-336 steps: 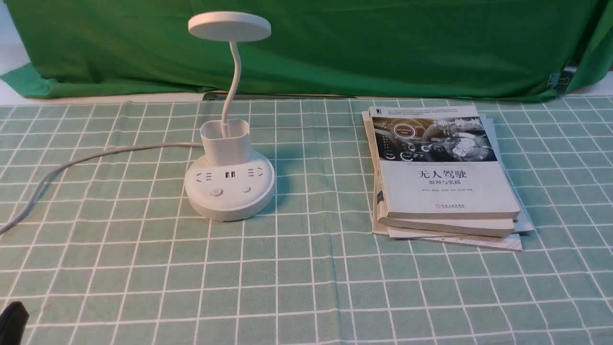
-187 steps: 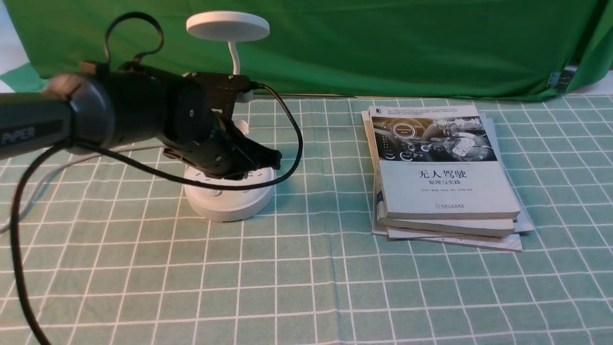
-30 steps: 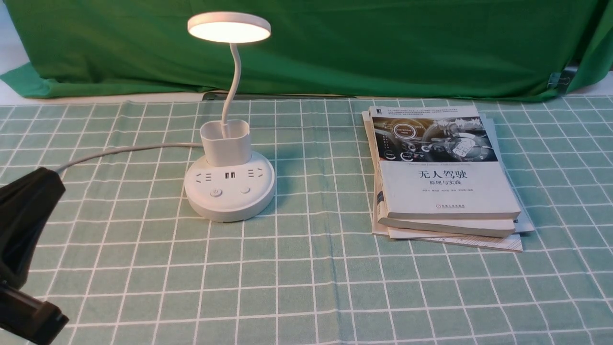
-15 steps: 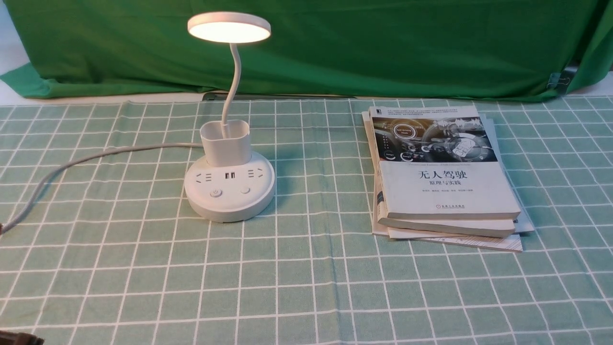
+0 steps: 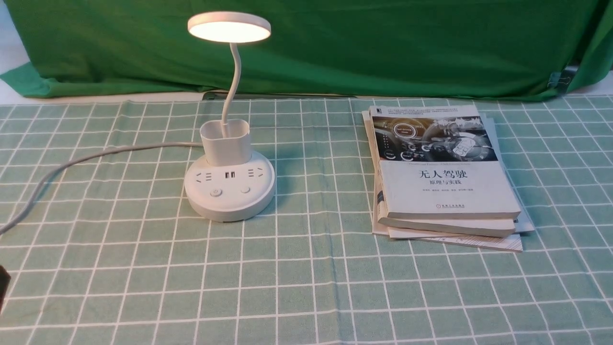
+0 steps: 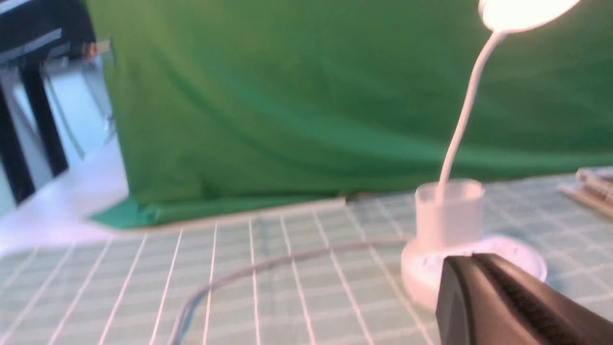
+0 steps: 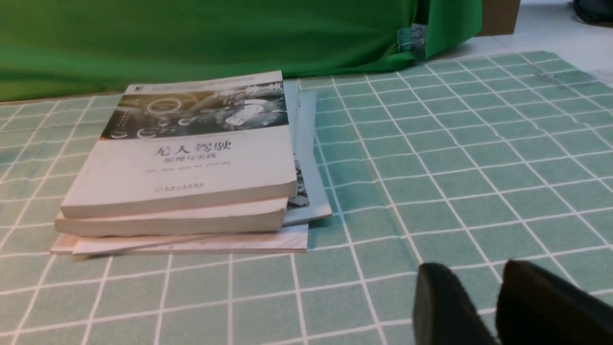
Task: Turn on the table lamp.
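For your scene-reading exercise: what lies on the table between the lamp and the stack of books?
Nothing: in the front view only bare checked tablecloth separates the lamp from the stack of books.

A stack of books (image 5: 443, 177) lies flat on the surface, which is covered by a green checked cloth (image 5: 306, 287). Behind it hangs a green backdrop (image 5: 383, 48).

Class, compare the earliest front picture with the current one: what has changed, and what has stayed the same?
The table lamp now glows at its head; earlier it was dark. The left arm reached over the lamp's base, then drew back out of the front view toward the robot's left. Nothing was grasped or moved. The lamp, its cord and the stack of books kept their places.
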`<action>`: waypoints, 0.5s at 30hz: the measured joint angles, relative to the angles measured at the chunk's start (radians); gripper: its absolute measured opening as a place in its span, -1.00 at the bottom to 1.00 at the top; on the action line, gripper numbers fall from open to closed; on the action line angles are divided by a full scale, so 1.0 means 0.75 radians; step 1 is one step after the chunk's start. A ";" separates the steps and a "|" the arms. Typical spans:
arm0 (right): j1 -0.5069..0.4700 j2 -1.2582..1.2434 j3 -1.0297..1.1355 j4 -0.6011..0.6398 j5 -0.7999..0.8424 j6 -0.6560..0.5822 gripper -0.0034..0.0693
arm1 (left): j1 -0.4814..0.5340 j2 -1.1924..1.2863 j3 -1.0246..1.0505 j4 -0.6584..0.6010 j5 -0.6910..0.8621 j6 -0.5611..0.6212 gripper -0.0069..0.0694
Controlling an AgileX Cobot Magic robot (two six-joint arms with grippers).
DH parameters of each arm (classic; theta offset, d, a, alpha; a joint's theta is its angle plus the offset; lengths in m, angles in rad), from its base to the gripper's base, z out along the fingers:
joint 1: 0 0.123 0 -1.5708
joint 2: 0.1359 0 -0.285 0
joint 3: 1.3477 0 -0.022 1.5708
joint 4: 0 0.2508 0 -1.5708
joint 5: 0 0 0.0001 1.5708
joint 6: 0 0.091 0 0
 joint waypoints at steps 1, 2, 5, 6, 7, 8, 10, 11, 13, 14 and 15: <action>0.000 0.000 0.000 0.000 -0.004 0.000 -0.24 | 0.019 -0.001 0.000 0.000 0.031 -0.010 -0.82; 0.000 0.000 0.000 0.000 -0.004 0.000 -0.24 | 0.038 -0.001 0.000 -0.001 0.060 -0.021 -0.82; 0.000 0.000 0.000 0.000 -0.004 0.000 -0.24 | 0.081 -0.003 0.000 -0.005 0.144 -0.049 -0.82; 0.000 0.000 0.000 0.000 -0.004 0.000 -0.24 | 0.106 -0.004 0.000 -0.005 0.233 -0.076 -0.82; 0.000 0.000 0.000 0.000 -0.004 0.000 -0.24 | 0.106 -0.004 0.000 -0.005 0.233 -0.076 -0.82; 0.000 0.000 0.000 0.000 -0.004 0.000 -0.24 | 0.115 -0.004 0.000 -0.005 0.272 -0.093 -0.82; 0.000 0.000 0.000 0.000 -0.004 0.000 -0.24 | 0.121 -0.004 0.000 -0.006 0.290 -0.100 -0.82; 0.000 0.000 0.000 0.000 -0.004 0.000 -0.24 | 0.122 -0.004 0.000 -0.006 0.290 -0.101 -0.82; 0.000 0.000 0.000 0.000 -0.004 0.000 -0.24 | 0.125 -0.004 0.000 -0.006 0.291 -0.101 -0.82; 0.000 0.000 0.000 0.000 -0.004 0.000 -0.24 | 0.125 -0.004 0.000 -0.006 0.291 -0.101 -0.82; 0.000 0.000 0.000 0.000 -0.004 0.000 -0.24 | 0.125 -0.004 0.000 -0.006 0.291 -0.101 -0.82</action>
